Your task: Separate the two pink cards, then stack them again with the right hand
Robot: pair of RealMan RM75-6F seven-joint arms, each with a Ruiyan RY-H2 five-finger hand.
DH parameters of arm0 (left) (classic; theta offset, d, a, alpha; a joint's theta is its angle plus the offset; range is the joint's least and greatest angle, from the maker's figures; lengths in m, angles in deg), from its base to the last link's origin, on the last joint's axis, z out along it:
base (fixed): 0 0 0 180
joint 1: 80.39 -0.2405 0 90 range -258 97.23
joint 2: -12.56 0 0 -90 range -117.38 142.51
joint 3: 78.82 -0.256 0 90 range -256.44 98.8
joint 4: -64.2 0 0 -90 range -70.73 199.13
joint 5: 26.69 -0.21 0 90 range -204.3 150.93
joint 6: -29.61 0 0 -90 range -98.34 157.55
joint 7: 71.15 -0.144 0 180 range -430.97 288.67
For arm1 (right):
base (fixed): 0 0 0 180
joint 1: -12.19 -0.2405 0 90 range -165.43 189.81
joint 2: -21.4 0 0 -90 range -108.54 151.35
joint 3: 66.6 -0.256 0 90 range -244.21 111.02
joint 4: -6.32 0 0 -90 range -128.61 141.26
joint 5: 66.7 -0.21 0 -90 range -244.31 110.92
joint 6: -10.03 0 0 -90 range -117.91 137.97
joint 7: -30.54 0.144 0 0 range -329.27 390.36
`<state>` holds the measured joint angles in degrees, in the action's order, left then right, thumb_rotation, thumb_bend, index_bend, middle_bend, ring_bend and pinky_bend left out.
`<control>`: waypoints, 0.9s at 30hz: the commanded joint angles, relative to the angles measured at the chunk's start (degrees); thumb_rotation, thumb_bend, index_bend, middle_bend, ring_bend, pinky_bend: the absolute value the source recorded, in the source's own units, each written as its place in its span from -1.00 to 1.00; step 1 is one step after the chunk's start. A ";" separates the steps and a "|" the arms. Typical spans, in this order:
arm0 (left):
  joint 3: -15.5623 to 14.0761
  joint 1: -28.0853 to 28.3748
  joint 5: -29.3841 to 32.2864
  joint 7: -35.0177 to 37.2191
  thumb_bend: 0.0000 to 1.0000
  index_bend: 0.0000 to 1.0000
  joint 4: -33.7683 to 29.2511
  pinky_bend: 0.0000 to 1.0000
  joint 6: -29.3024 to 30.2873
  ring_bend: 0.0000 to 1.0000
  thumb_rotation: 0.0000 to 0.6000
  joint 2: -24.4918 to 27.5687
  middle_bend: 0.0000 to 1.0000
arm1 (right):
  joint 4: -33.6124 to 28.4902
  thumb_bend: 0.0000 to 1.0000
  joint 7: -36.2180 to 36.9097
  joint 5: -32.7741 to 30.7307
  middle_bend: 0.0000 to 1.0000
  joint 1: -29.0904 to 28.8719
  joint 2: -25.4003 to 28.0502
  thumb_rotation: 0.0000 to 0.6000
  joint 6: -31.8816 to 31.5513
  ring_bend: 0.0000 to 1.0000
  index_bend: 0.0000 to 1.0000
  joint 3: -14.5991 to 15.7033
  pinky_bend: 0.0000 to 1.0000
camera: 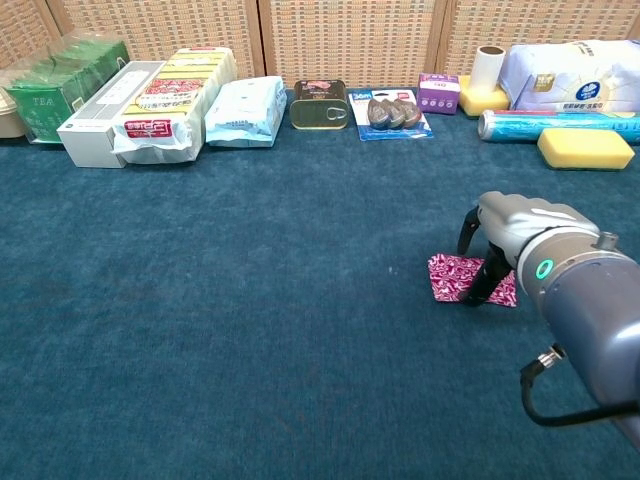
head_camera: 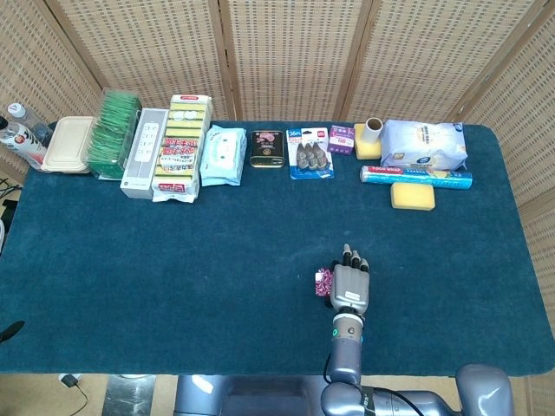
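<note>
Right hand: your grey five-finger right hand [camera: 500,235] is arched palm-down over the cards, dark fingertips [camera: 482,290] reaching to the cloth; from the head view it [head_camera: 350,286] lies flat, fingers pointing toward the far row of goods.
Right hand's hold: the fingertips press on the cards, but you cannot tell whether the hand grips them or only rests on them.
Pink cards: the pink patterned cards [camera: 458,276] lie flat on the dark blue cloth-covered table [camera: 250,330], mid-right and near you, partly under the fingers (the head view shows only a sliver [head_camera: 323,282] at the hand's left edge).
Hard to make out: the cards read as one overlapping patch; whether they are separated or stacked is unclear, since the hand covers their right part.
Arm: the grey forearm with a green light [camera: 545,268] runs off the lower right edge of the chest view.
Left hand: only a dark fingertip shows, at the head view's left edge.
</note>
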<state>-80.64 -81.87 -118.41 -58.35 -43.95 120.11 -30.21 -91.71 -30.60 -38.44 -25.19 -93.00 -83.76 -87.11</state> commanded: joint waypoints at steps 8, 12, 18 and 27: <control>0.00 0.08 -0.03 -0.15 -0.80 -1.00 -0.07 -0.88 -0.13 -1.00 1.00 -0.05 -1.00 | -0.41 -0.38 0.57 1.69 -1.00 0.19 0.82 1.00 0.36 -1.00 -0.37 0.38 -0.87; -0.01 0.02 -0.05 -0.13 -0.80 -1.00 -0.09 -0.88 -0.02 -1.00 1.00 -0.05 -1.00 | -0.48 -0.38 -0.16 1.95 -1.00 0.23 0.95 1.00 0.53 -1.00 -0.41 1.51 -0.91; 0.01 0.09 0.07 -0.19 -0.79 -1.00 -0.13 -0.88 -0.18 -1.00 1.00 -0.07 -1.00 | 0.37 -0.39 -0.06 3.88 -1.00 0.09 0.13 1.00 1.07 -1.00 -0.71 3.28 -0.94; 0.07 0.14 0.19 -0.16 -0.80 -1.00 -0.08 -0.88 -0.25 -1.00 1.00 -0.05 -1.00 | 1.52 -0.39 -0.60 3.96 -1.00 -0.16 -0.64 1.00 2.21 -1.00 -0.85 3.13 -0.94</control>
<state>-80.57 -81.72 -118.22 -58.51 -44.03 119.86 -30.26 -90.21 -31.19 -34.47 -25.35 -93.63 -81.58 -83.99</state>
